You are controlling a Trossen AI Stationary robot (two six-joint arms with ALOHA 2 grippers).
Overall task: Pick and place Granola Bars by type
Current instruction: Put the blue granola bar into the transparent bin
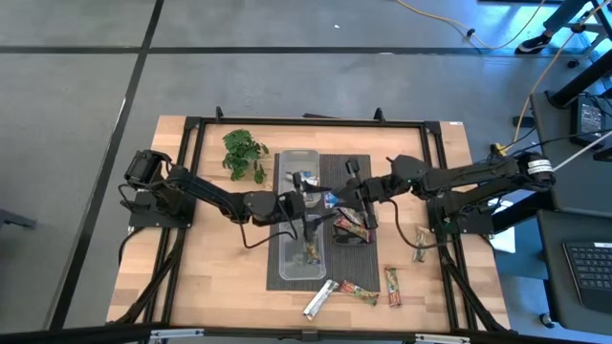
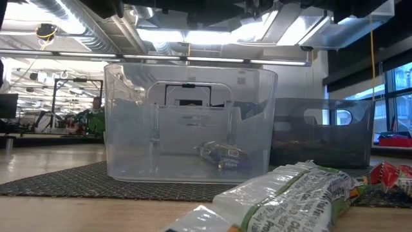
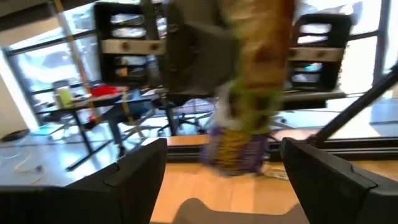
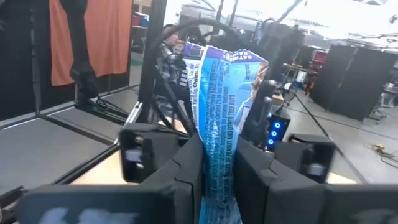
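Silver-and-green foil fills the front of the low view: a loose granola bar (image 2: 290,193) lies on the bare wood at the table's near edge, with a red-wrapped bar (image 2: 393,175) beside it. From above, these belong to a scatter of unsorted bars (image 1: 359,291) lying in front of the containers, probably waiting their turn.

Behind them, a dark woven mat (image 2: 58,180) carries three containers: two clear tubs, one behind the other, and a dark one. The front clear tub (image 2: 122,129) has one purple-labelled bar (image 2: 222,154) on its floor. The smoky dark tub (image 2: 322,132) next to it holds brownish wrappers, so each tub seems to collect one type.

The left gripper (image 3: 222,158) hangs above the clear tubs with its fingers (image 3: 140,171) spread wide and gripping nothing. A blurred green, yellow and purple wrapper (image 3: 249,99) shows just past them. That placement suggests a handover, as the wrapper is the bar held out by the right gripper.

The right gripper (image 4: 217,171) sits beside it over the mat, between the clear and dark tubs. Its fingers are pressed together on a blue bar (image 4: 221,93) standing upright in the pinch. It is likely held out for the left gripper to take.

Farther back, a leafy green sprig (image 1: 244,153) rests on the wood, apart from the sorting.
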